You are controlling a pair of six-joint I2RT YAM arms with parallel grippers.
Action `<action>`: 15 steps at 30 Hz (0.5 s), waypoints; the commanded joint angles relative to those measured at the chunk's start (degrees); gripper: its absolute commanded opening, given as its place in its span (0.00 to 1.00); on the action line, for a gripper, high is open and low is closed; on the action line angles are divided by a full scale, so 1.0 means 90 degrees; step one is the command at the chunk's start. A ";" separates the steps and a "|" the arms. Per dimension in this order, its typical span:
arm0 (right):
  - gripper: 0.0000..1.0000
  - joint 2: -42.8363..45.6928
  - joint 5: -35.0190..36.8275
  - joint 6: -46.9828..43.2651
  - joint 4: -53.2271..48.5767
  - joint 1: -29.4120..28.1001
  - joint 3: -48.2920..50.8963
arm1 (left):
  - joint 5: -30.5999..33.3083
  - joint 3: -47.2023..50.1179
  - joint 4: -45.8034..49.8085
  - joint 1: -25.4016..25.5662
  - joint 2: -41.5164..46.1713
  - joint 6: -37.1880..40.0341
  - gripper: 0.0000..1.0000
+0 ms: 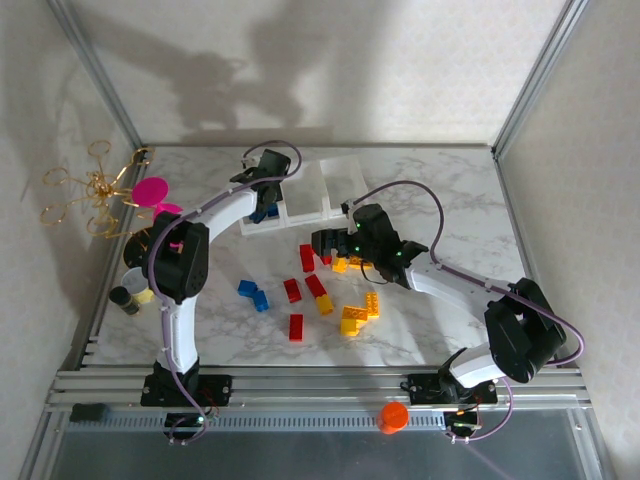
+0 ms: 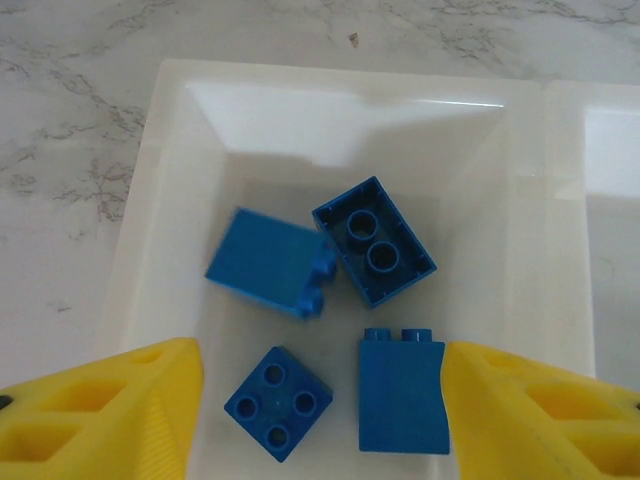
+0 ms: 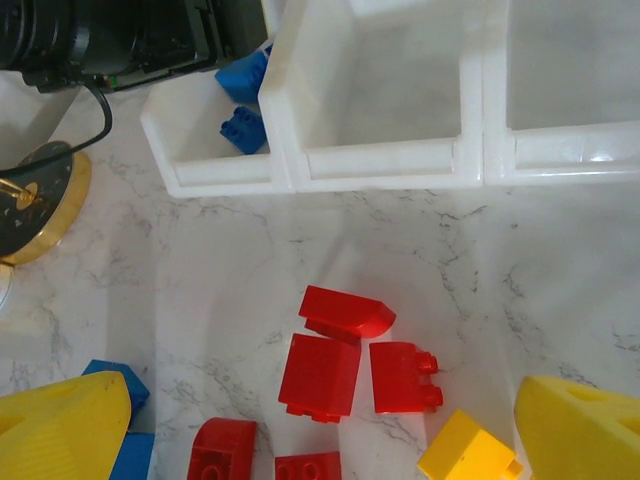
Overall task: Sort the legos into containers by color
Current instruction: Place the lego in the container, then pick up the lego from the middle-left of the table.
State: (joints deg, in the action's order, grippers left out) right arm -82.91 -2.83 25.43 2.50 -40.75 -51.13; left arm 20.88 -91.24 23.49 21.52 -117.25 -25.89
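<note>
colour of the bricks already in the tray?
Blue: all four bricks in the tray's end compartment. Left wrist view shows it best.

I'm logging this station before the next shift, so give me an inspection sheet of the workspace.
Surface: marble table, no spills seen.
Job's things: white tray; four blue bricks in its left compartment, middle compartment empty; red bricks, yellow bricks and loose blue bricks on the table.
Clutter: magenta disc, gold wire piece and small cup at the left edge; orange object on the front rail.
Hands: left hand open over the blue compartment; right hand open over the red bricks; both hold nothing.
Cables: purple cables loop along both arms, above the bricks.
Surroundings: metal frame posts, pale walls.
</note>
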 commanded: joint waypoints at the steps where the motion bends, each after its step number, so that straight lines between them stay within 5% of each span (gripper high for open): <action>1: 0.99 0.0156 -0.0320 -0.0116 -0.0246 0.0017 -0.0113 | -0.0267 0.0263 0.0084 -0.0029 0.0803 -0.0047 0.65; 15: 0.99 0.0152 -0.0541 0.0233 -0.0324 -0.0771 0.0430 | -0.0662 0.3452 0.0298 0.0739 0.3764 -0.1180 0.75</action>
State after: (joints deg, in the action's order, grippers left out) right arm -82.04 -6.94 25.91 -1.04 -46.63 -49.21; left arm 15.90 -65.84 22.87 26.87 -88.38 -31.79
